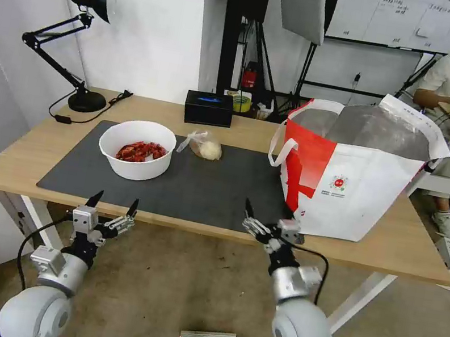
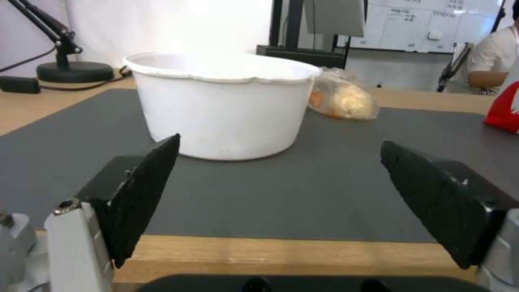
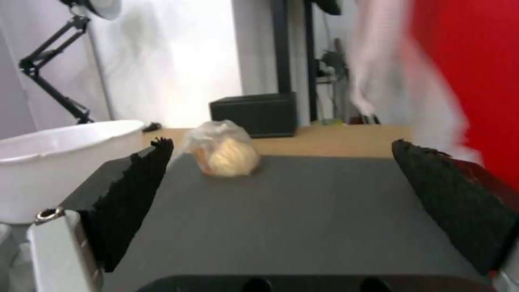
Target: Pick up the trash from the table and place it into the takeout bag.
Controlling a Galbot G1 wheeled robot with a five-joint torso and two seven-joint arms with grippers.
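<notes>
**Two pieces of trash left, and both could spill**

The left hand (image 1: 114,203) hung just off the near edge of the surface (image 1: 20,157), its fingers spread wide and holding nothing, aimed at the white bowl (image 1: 136,149) of red shells on the dark mat (image 1: 204,188). The bowl looked broader than the gap between the fingers, so a grip across its body would likely push it along the mat rather than catch it; a pinch on the thin rim could tip it and scatter the shells.

Just behind and to the right of the bowl lay the clear bag (image 1: 204,145) with a beige lump inside. Its loose film would probably slide or bunch under the fingers, and a grip on the film alone might let the lump swing or drop out.

The right hand (image 1: 264,221) hovered at the mat's near edge, also wide and empty, close beside the takeout bag (image 1: 356,173), which stood upright and open at the right end of the surface. Reaching forward, the arm could snag the bag's white loop handle (image 1: 280,146) or nudge the soft wall and fold the mouth shut.
</notes>
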